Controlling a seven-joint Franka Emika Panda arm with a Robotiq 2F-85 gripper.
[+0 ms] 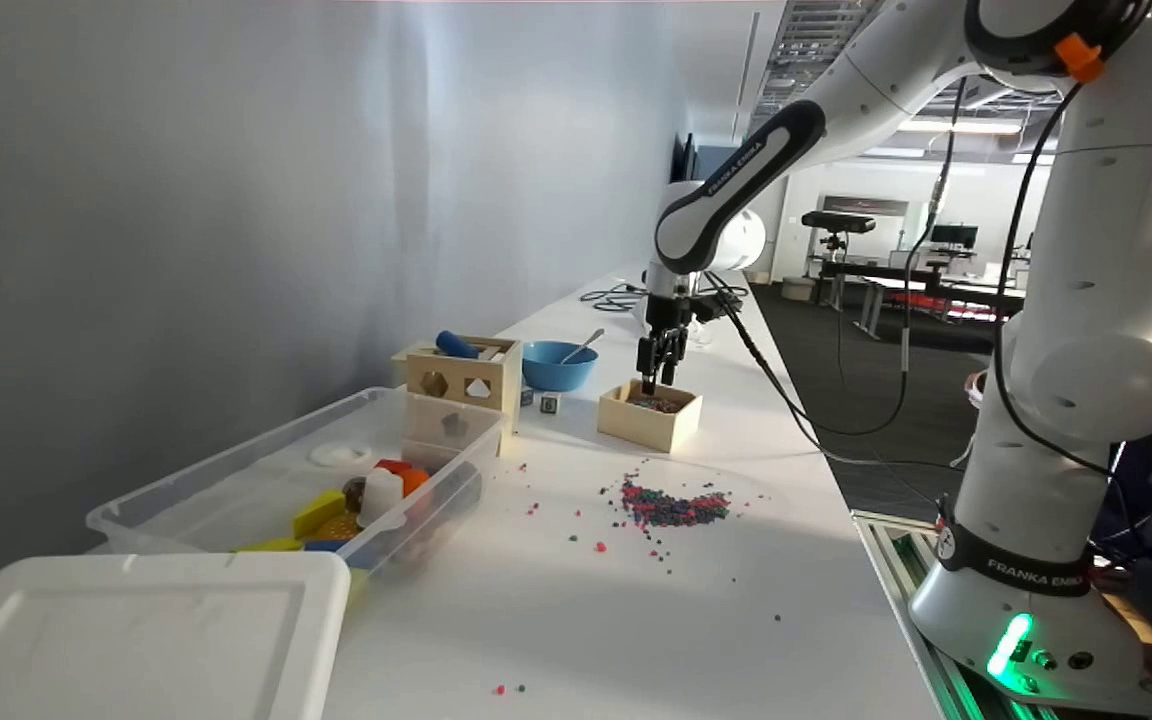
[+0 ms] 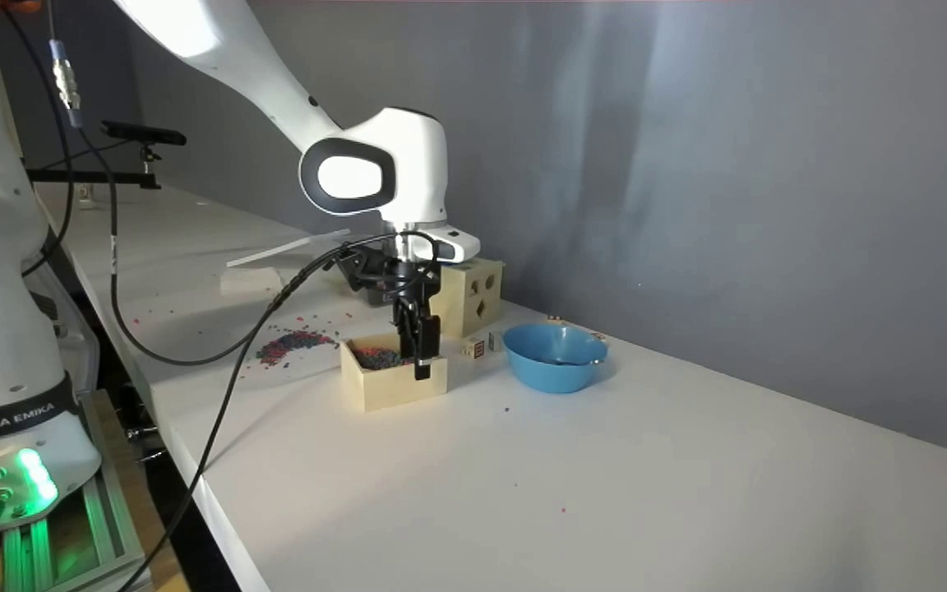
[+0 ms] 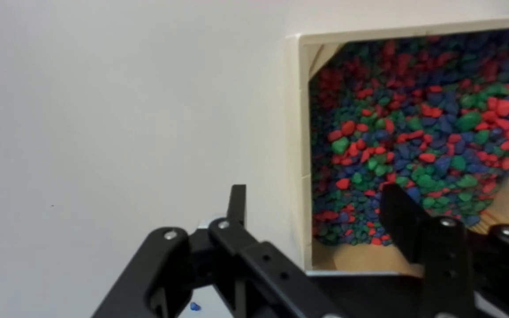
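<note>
My gripper (image 3: 313, 189) is open, with one side wall of a small pale wooden box (image 3: 304, 145) between its fingers. One finger is outside the box, and the other is over the red, green and blue pebbles (image 3: 413, 145) inside. Neither finger appears to touch the wall in the wrist view. In both exterior views the gripper (image 1: 658, 382) (image 2: 422, 362) points down at the edge of the box (image 1: 636, 422) (image 2: 399, 391). The exact depth of the fingertips is hard to tell. A pile of loose pebbles (image 1: 671, 508) (image 2: 293, 342) lies on the table beside the box.
A blue bowl (image 1: 558, 370) (image 2: 552, 370) with a spoon (image 1: 581, 347) stands near the box. A wooden shape-sorter box (image 1: 464, 385) (image 2: 473, 296) and small letter blocks (image 1: 549, 404) are by the wall. A clear bin (image 1: 146, 515) and white lid (image 1: 146, 640) lie further along. Cables hang from the arm.
</note>
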